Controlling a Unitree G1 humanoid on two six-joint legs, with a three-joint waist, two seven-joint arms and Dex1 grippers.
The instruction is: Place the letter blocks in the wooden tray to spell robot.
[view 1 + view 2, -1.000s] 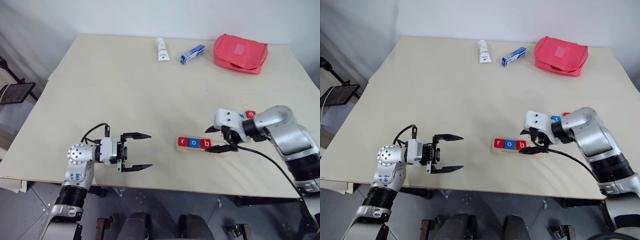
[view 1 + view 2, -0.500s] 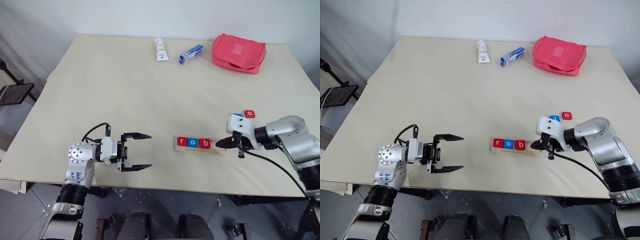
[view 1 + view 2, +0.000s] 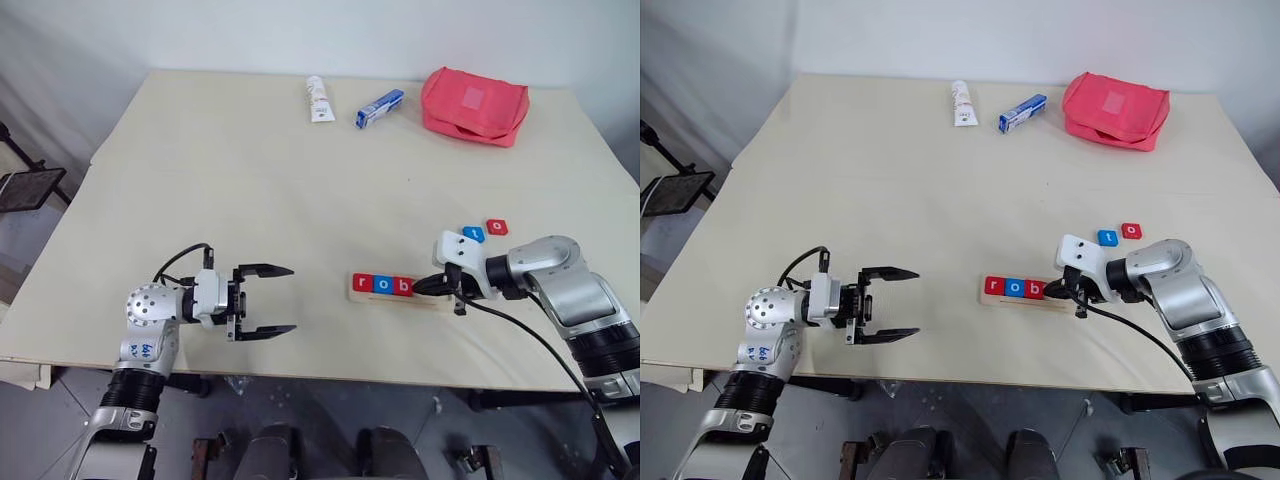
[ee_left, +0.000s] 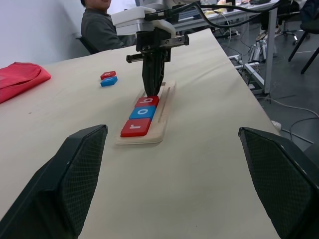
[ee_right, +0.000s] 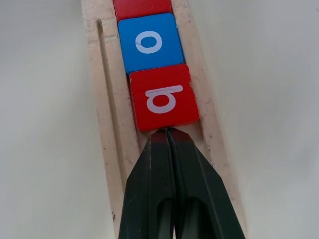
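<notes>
Table (image 3: 250,180), pale beige, matte.

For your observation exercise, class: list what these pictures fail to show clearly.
- Print on the white tube and the blue-and-white box, head views: too small to read.
- The r block, right wrist view: cut off by the picture's edge.
- Tray floor just behind the b block, right wrist view: covered by the shut right claw.
- Person's face, left wrist view: cut off by the edge.
</notes>
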